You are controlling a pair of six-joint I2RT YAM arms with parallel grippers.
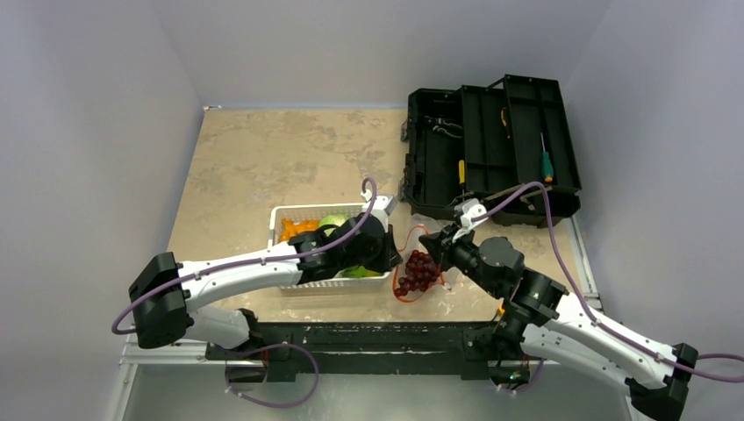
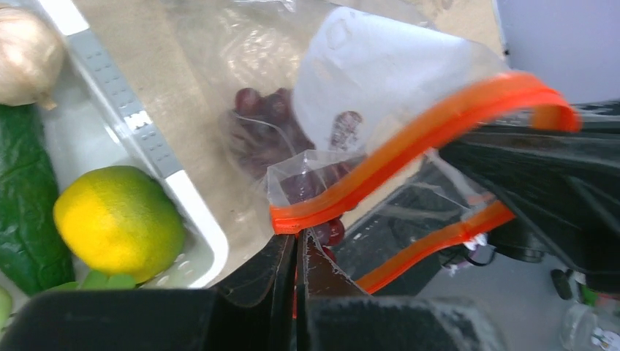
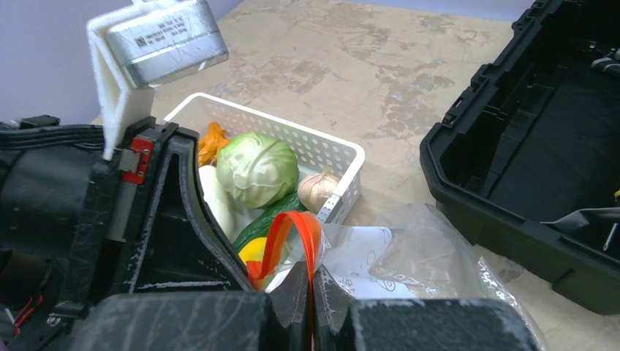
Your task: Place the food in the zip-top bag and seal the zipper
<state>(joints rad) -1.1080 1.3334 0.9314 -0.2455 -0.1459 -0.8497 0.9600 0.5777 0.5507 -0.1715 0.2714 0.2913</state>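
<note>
Both arms meet in the middle of the top view, and the clear crinkly plastic zip-top bag (image 2: 380,66) sits between them, just right of the white slatted plastic basket (image 3: 322,150) and below the open black toolbox (image 1: 491,153) on the beige mottled desk (image 1: 263,158).

The left claw (image 2: 296,256) is pinched tight on one end of the thin orange-red zipper strip (image 2: 409,146). In the left wrist view that strip climbs from the lower middle of the frame to the upper right, where it curls over next to the other arm's black fingers. A second lip of the strip runs parallel a bit lower, so the mouth is parted. The right claw (image 3: 311,281) is clamped on the strip too; in its own view the orange band loops up right above the fingertips.

From the top, the mouth's long axis goes roughly top to bottom between the claws, and the bag body sags toward the bottom of the frame. The bunch of purple grapes (image 1: 419,270) is inside the bag.

The rest is in the basket:
- round green cabbage (image 3: 256,168)
- pale bulb-shaped garlic (image 3: 318,189)
- white radish (image 3: 216,201)
- orange pieces (image 3: 212,142)
- dark green cucumber (image 2: 25,212)
- yellow-green fruit (image 2: 117,223), against the basket wall nearest the bag

Can't make out the slider anywhere.
</note>
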